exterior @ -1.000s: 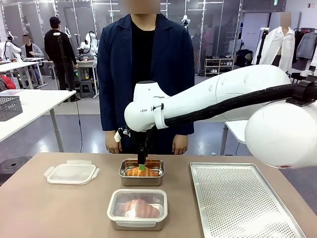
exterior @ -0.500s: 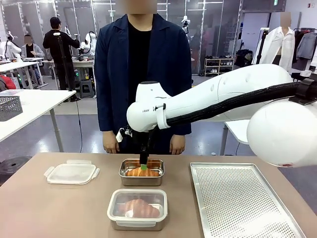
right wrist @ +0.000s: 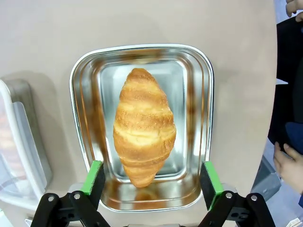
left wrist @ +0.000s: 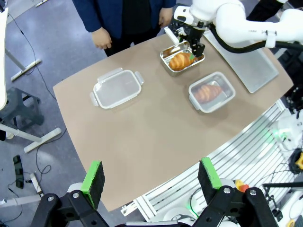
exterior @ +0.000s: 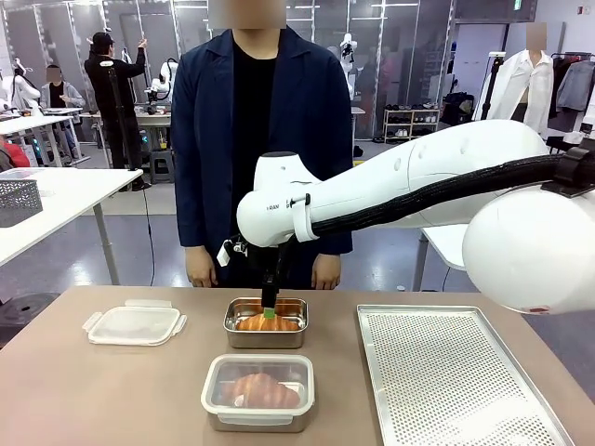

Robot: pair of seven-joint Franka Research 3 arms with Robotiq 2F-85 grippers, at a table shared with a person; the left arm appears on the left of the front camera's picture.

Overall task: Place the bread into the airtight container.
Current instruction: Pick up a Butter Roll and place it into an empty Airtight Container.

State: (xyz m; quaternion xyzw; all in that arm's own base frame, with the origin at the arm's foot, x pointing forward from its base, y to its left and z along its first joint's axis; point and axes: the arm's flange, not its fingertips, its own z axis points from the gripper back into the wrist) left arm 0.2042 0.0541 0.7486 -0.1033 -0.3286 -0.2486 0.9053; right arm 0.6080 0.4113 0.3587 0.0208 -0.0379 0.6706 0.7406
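Note:
The bread, a golden croissant, lies lengthwise in an open steel airtight container. My right gripper hangs open just above it, one green pad on each side of the croissant's near end, not touching it. In the front view that gripper points straight down over the croissant in the container at the table's far middle. High above the near table edge, my left gripper stands open with nothing in it, and the container lies far off beneath the right gripper.
A second steel container with a clear lid on it holds another croissant nearer to me. A loose clear lid lies at the left, a perforated metal tray at the right. A person stands at the far edge, hands hanging down.
My right gripper stays open over the croissant with hardly any motion. The person has shifted slightly to the left.

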